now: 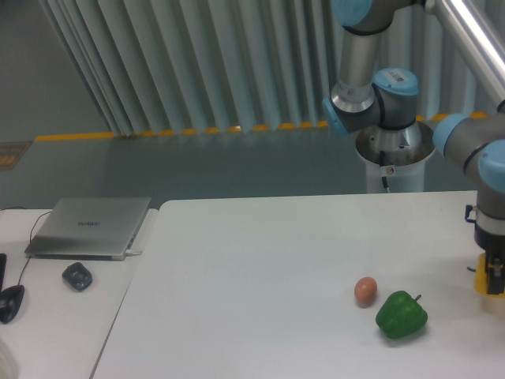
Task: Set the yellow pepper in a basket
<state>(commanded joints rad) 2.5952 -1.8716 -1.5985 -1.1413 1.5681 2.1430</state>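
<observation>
On the low side surface left of the counter (260, 268) lie a dark mouse (77, 275) and, behind it, a closed grey laptop (88, 227). Neither has any part in this job.

Take the green pepper (401, 315) as the marker. It sits on the counter toward the near right. The small brown egg (364, 290) lies just to its left and a little behind, close to it but apparently not touching.

Well to the right of the green pepper, at the very edge of the view, the end effector (495, 278) hangs low over the counter. The yellow pepper (481, 281) shows only as a sliver of yellow around the dark fingers, so it seems to be caught between them. Since the view cuts off both of them there, I cannot tell for sure whether the grip is clenched or loose.

No basket is in view anywhere, so the drop point must lie outside what the camera covers.

To do this step well, I would make sure the fingers sit across the pepper's widest lobes before any lift, because its glossy skin will likely slip. The lift should go straight up, and the carry should keep well clear of the green pepper and the egg, since a nudge would likely roll the egg.
</observation>
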